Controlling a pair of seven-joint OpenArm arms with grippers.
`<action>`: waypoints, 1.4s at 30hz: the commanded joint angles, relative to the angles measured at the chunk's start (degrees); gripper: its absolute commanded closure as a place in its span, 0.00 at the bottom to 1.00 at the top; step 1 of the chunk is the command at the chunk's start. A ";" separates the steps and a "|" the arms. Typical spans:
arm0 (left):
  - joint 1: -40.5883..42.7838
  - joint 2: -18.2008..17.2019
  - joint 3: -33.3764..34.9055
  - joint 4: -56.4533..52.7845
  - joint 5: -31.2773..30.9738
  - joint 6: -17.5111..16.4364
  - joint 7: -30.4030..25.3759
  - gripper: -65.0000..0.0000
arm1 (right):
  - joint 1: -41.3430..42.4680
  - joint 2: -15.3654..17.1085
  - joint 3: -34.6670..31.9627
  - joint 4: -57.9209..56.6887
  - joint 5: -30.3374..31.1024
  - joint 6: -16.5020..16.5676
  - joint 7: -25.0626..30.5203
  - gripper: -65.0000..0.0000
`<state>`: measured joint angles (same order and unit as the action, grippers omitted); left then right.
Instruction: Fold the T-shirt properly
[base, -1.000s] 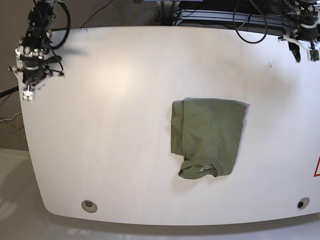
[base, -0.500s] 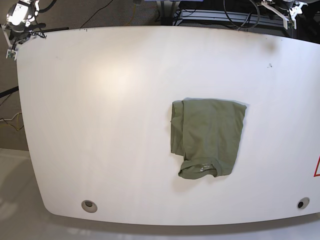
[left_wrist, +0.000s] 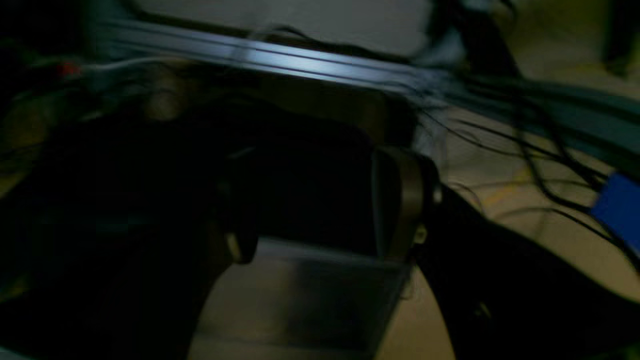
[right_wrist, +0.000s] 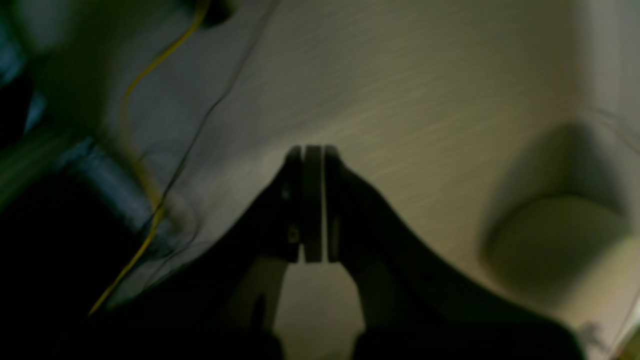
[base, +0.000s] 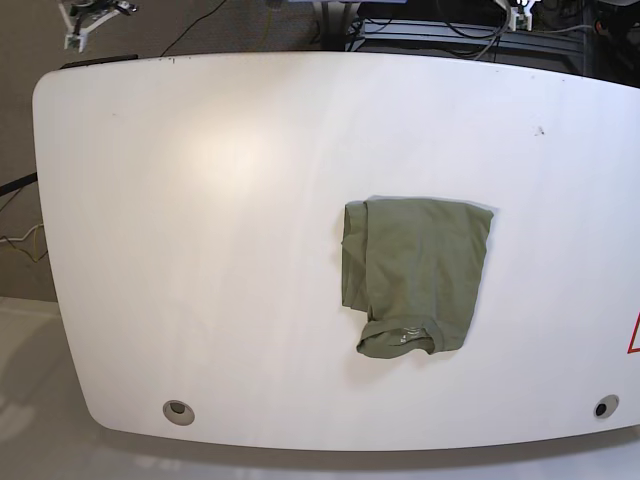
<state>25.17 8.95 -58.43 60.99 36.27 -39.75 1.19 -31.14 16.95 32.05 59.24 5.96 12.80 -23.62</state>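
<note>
The T-shirt (base: 417, 275) lies folded at about 3 o'clock of the white table (base: 200, 250), collar end toward 6 o'clock. Judged light, limp, non-slippery; best pinched at a corner or folded edge. Open tabletop surrounds it. Left gripper (left_wrist: 320, 200) spread, holding nothing; right gripper (right_wrist: 312, 200) closed, holding nothing.

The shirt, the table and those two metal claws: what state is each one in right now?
T-shirt: folded into a compact rectangle, lying flat, collar at the near end.
Table: white, carrying only the shirt.
Right gripper: shut, holding nothing, off beyond the table's far edge.
Left gripper: open, nothing between the fingers, pointed at cables behind the table.
</note>
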 joint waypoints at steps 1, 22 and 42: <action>-2.18 -0.55 -0.42 -6.53 4.65 2.08 -3.17 0.50 | 1.90 0.94 -2.29 -7.51 0.24 -0.18 4.94 1.00; -16.51 -13.57 0.02 -58.22 25.93 32.49 -20.31 0.50 | 27.49 -2.66 -29.99 -59.24 0.42 -0.01 39.66 0.97; -20.82 -13.21 -0.07 -60.99 34.19 46.47 -20.49 0.49 | 28.37 -10.49 -41.15 -59.24 0.42 -0.62 30.08 0.93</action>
<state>4.69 -4.54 -58.61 -0.03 70.26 6.44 -19.07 -3.60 6.17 -8.97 -0.05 6.33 12.23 5.74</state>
